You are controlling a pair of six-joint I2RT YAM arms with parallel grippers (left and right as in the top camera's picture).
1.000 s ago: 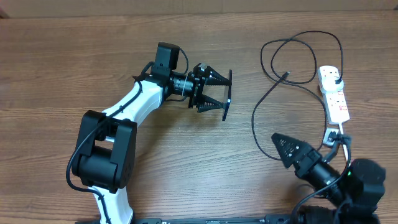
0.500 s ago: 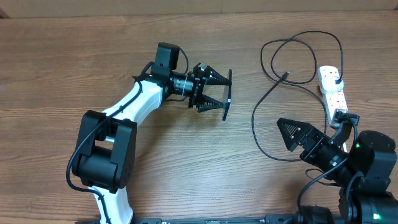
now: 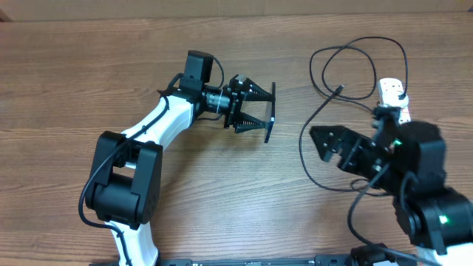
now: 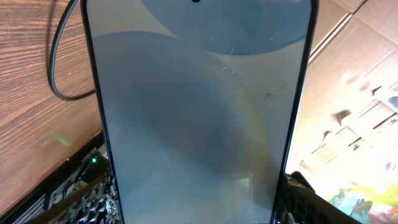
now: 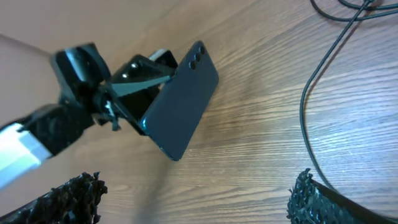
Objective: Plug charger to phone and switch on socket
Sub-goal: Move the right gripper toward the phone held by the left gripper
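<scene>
My left gripper (image 3: 264, 108) is shut on the phone (image 3: 270, 111), holding it on edge above the middle of the table. In the left wrist view the phone's pale screen (image 4: 199, 118) fills the frame between the two fingers. The right wrist view shows the phone's dark back (image 5: 183, 106). The charger's black cable (image 3: 355, 44) loops at the back right, with its connector tip (image 3: 338, 89) lying free. My right gripper (image 3: 323, 142) is open and empty, just right of a cable strand (image 5: 311, 99). Only the far end of the white socket (image 3: 392, 90) shows; the right arm hides the remainder.
The bulky right arm body (image 3: 421, 185) fills the front right corner. The left arm (image 3: 140, 140) stretches from the front edge towards the centre. A cable strand (image 4: 56, 68) lies on bare wood beside the phone.
The right arm has swung up and left over the socket, bringing its gripper closer to the cable, and its jaws have opened slightly wider. The left arm and phone have stayed still.
</scene>
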